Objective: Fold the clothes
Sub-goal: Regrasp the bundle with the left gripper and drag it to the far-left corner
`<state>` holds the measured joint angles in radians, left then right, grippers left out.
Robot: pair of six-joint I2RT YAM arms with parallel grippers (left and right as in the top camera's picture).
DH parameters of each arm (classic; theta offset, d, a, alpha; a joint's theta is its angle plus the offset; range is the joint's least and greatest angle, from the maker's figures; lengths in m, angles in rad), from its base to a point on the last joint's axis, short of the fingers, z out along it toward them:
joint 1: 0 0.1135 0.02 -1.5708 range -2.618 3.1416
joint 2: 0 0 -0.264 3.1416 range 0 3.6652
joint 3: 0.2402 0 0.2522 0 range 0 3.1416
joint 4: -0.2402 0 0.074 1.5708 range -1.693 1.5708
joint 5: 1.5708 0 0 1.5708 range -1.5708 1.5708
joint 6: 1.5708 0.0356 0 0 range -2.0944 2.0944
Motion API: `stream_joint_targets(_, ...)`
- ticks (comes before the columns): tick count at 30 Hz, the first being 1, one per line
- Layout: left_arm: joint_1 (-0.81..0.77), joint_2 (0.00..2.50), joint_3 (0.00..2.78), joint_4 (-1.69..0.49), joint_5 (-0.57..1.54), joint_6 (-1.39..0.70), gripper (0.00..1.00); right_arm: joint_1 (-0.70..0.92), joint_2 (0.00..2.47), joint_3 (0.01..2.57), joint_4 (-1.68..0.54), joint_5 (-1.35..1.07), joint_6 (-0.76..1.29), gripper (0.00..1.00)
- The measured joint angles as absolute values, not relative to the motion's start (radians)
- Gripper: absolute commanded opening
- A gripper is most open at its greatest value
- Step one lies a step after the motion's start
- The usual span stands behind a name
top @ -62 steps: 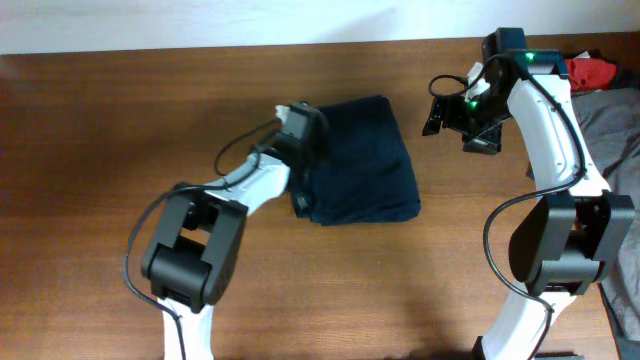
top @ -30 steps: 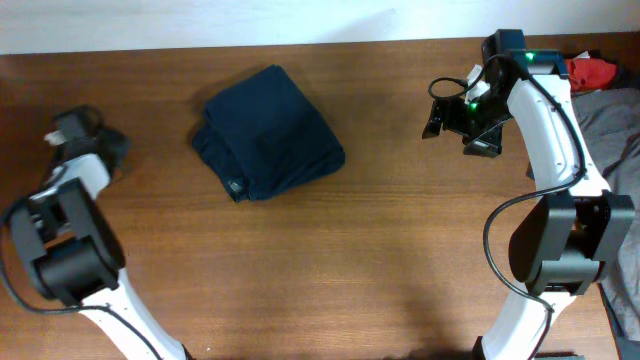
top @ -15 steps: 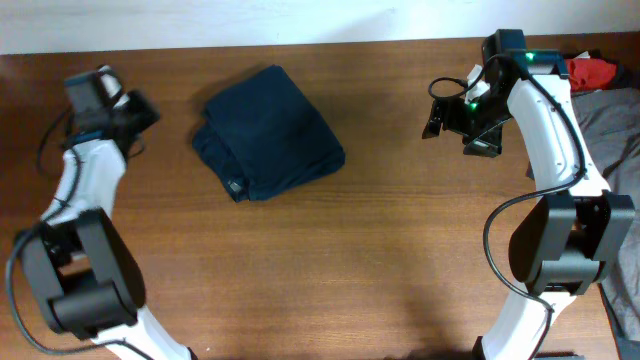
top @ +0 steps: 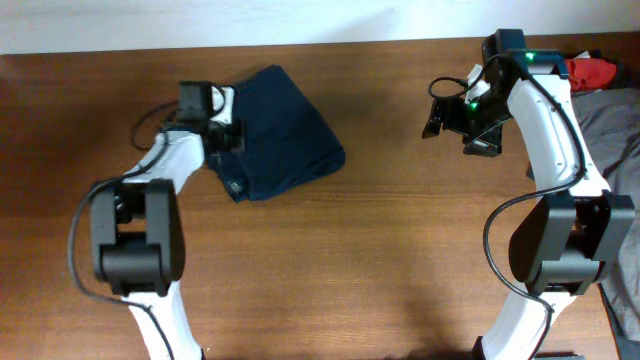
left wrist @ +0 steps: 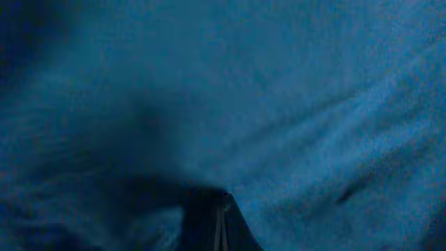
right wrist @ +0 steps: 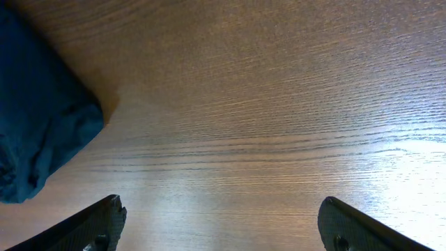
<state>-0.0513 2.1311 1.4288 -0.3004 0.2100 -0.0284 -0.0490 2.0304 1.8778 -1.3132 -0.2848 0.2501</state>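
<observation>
- A brown wooden table (top: 330, 280) is seen from overhead, its grain laid lengthwise from left to right across the frame.
- A pale strip (top: 200, 20) is shown along the table's far edge; whether it is wall or floor cannot be told.
- In the right wrist view the tabletop's fine grain is caught close up, and a bright sheen (right wrist: 411, 139) of reflected light is spread over its right side.

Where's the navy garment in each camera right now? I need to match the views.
Overhead: navy garment upper left of centre, left end effector at its left edge.
Left wrist: it fills the whole blurred frame.
Right wrist: at the left edge.
Shared landmark: wooden table, overhead and right wrist only.
</observation>
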Motion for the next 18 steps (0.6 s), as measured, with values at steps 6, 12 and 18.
stream_joint_targets(6, -0.065, 2.168, 1.432, -0.273, 0.215, 0.012, 0.01, -0.049, 2.030, 1.878, -1.313, -0.284, 0.250, 0.93)
stream_joint_targets(12, -0.069, 2.207, 1.463, -0.219, 0.160, -0.014, 0.01, -0.049, 2.030, 1.878, -1.312, -0.284, 0.250, 0.93)
stream_joint_targets(18, -0.062, 2.235, 1.482, -0.166, 0.047, -0.087, 0.01, -0.049, 2.030, 1.878, -1.313, -0.284, 0.250, 0.93)
